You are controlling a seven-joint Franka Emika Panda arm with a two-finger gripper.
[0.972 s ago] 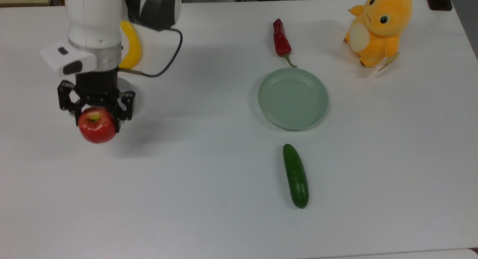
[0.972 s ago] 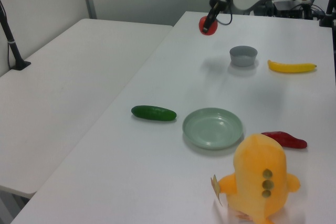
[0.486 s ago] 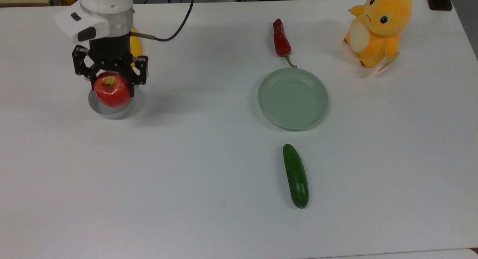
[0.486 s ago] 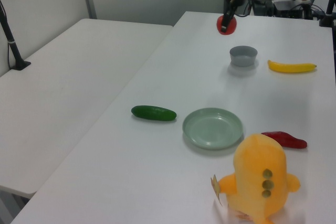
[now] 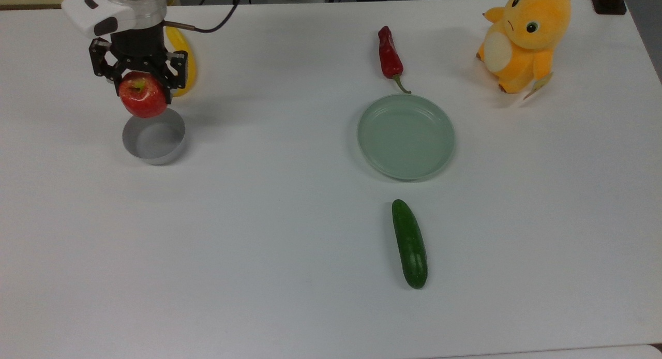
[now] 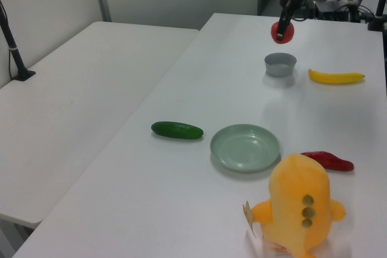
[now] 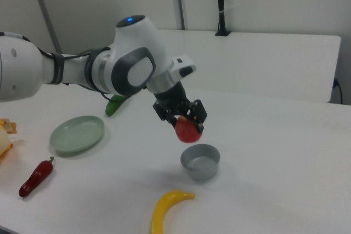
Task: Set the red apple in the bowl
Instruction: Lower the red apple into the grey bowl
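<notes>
A pale-green plate (image 5: 406, 136) sits on the white bench (image 5: 289, 235). Just beyond its rim in the top view lies a dark red chili pepper (image 5: 389, 54), stem toward the plate. A green cucumber (image 5: 409, 243) lies near the plate's opposite side. An orange plush toy (image 5: 523, 35) sits upright near a corner. A yellow banana (image 7: 167, 207) lies apart.

The apple (image 5: 143, 95) had a glossy red skin. The bowl (image 5: 153, 139) looked matt grey and smooth. Near it, the table (image 5: 258, 219) was smooth and white. The plate (image 5: 406, 136) was slightly shiny, and the toy (image 5: 522, 38) was of soft plush cloth.
</notes>
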